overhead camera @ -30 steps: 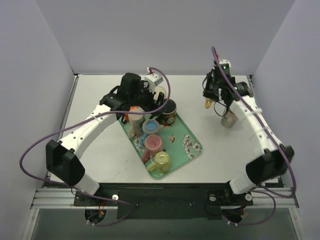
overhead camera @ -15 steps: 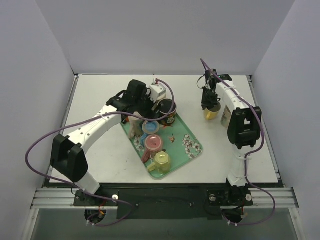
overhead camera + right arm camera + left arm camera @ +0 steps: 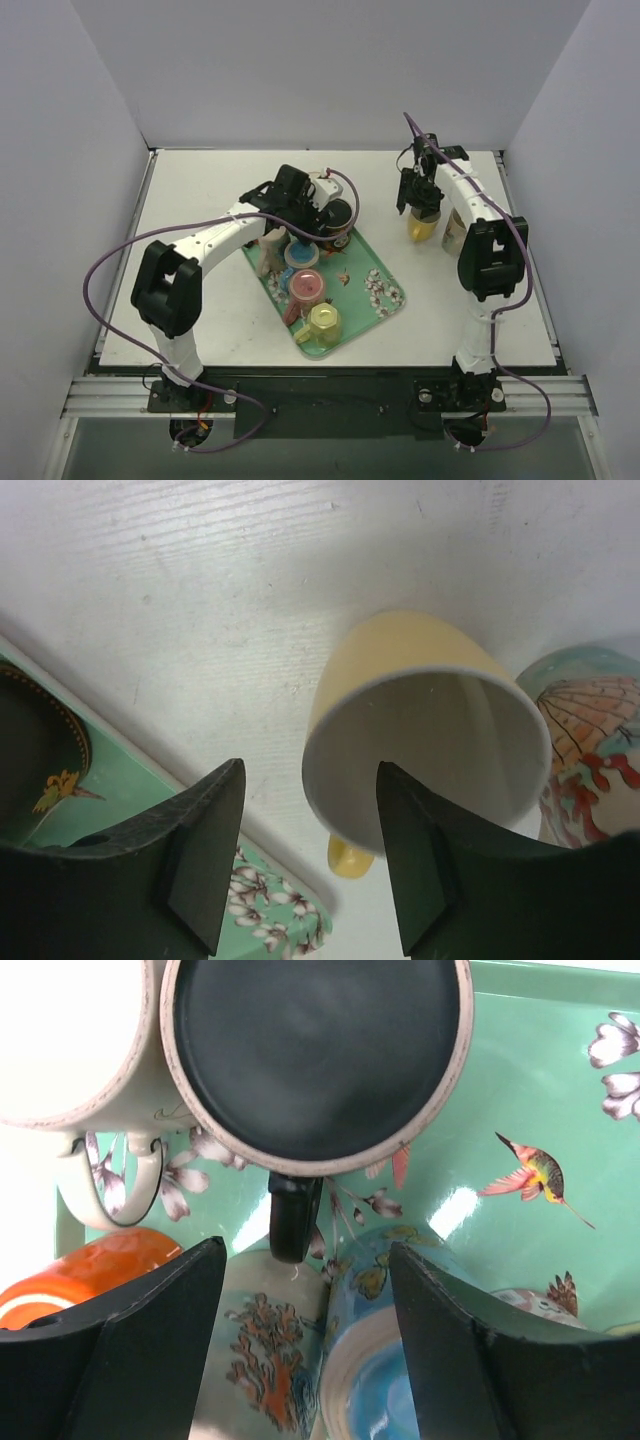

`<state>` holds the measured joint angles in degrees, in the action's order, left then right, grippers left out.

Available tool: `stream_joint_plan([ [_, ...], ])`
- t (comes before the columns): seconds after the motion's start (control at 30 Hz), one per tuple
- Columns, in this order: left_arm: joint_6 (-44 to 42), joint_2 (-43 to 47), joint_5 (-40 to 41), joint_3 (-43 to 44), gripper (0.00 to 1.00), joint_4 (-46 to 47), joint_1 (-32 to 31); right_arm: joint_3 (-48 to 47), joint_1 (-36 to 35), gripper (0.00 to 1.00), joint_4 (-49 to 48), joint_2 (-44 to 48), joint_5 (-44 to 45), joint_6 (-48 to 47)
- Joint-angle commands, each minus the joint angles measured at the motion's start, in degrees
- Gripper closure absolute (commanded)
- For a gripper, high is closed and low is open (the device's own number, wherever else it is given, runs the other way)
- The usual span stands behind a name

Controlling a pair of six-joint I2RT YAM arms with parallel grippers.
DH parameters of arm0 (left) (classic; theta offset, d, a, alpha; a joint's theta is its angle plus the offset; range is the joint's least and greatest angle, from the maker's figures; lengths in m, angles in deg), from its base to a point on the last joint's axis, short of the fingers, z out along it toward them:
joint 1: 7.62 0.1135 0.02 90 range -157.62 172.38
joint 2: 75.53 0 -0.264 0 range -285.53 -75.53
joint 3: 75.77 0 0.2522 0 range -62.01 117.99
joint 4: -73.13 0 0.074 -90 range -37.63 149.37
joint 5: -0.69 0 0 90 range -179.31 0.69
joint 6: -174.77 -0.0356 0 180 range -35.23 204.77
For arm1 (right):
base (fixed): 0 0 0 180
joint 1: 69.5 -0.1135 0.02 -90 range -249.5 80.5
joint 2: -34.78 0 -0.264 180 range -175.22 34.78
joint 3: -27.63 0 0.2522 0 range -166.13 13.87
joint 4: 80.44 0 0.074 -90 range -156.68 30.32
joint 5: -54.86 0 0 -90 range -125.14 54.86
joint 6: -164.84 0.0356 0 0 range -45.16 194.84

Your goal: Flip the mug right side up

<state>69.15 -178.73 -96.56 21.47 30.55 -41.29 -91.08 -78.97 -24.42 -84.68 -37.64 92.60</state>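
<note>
- One yellow mug [image 3: 425,695] stands on the bare desk toward the far right. Its mouth faces up and its handle points to the near edge.
- One coral-patterned cup [image 3: 590,750] stands just beside it on the right.
- One green tray [image 3: 388,272] lies slantwise in the middle of the desk. I count seven cups on it:
  - a black mug [image 3: 315,1055]
  - a white mug [image 3: 70,1040]
  - an orange mug [image 3: 90,1270]
  - a tan coral-print cup [image 3: 265,1360]
  - a blue cup [image 3: 375,1360]
  - a pink cup [image 3: 308,287]
  - a pale yellow-green mug [image 3: 322,322], nearest the near edge
- The right gripper [image 3: 310,775] hangs over the yellow mug with its fingers spread wide. It grips nothing and the mug sits free below.
- The left gripper [image 3: 305,1250] is also wide open and empty. It hovers over the far end of the tray, with the black mug's handle showing in the gap.
- The desk [image 3: 430,320] is white and flat.
- Plain pale lilac walls [image 3: 300,70] close in the left, far and right sides.
</note>
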Motion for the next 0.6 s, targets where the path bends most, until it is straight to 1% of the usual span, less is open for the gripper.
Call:
stream_joint_plan([
  [0.0, -0.6, -3.1, 0.4, 4.4, 0.26, 2.3, -0.2, 1.2, -0.8, 0.48, 2.1, 10.3, 0.2, -1.6],
  [0.1, -0.5, -6.5, 0.0, 6.0, 0.28, 1.1, -0.3, 4.0, -1.4, 0.47, 1.3, 13.9, -0.3, -1.9],
  [0.17, -0.5, -8.1, -0.4, 6.6, 0.29, 0.8, -0.3, 5.6, -1.5, 0.45, 0.9, 16.4, -0.2, -2.1],
  [0.27, -0.2, -9.8, -1.4, 6.4, 0.3, 2.2, -0.5, 7.7, -1.5, 0.41, -0.3, 20.2, -0.2, -2.2],
  [0.3, -0.1, -10.0, -1.3, 6.2, 0.32, 2.6, -0.6, 9.1, -1.5, 0.4, -0.7, 20.9, -0.3, -2.1],
  [0.33, -0.1, -10.4, -0.9, 5.9, 0.35, 3.1, -1.1, 9.8, -1.6, 0.36, -1.4, 22.6, -0.3, -1.9],
  [0.4, -1.3, -10.8, -1.3, 5.5, 0.46, 3.5, -2.1, 13.0, -1.7, 0.31, -2.4, 25.0, -0.8, -1.6],
  [0.43, -2.1, -11.0, -1.2, 5.4, 0.63, 3.3, -2.4, 13.5, -1.9, 0.3, -2.9, 25.9, -0.8, -1.6],
  [0.47, -2.4, -11.1, -0.8, 5.4, 0.7, 3.3, -3.1, 14.9, -2.0, 0.3, -3.2, 27.3, -0.8, -1.4],
  [0.5, -2.7, -11.1, -0.8, 5.4, 0.84, 3.2, -3.2, 15.6, -2.0, 0.3, -3.5, 28.9, -0.9, -1.4],
  [0.57, -2.1, -11.1, -1.2, 5.6, 1.0, 3.2, -3.6, 17.8, -2.6, 0.3, -4.2, 30.9, -1.6, -1.3],
])
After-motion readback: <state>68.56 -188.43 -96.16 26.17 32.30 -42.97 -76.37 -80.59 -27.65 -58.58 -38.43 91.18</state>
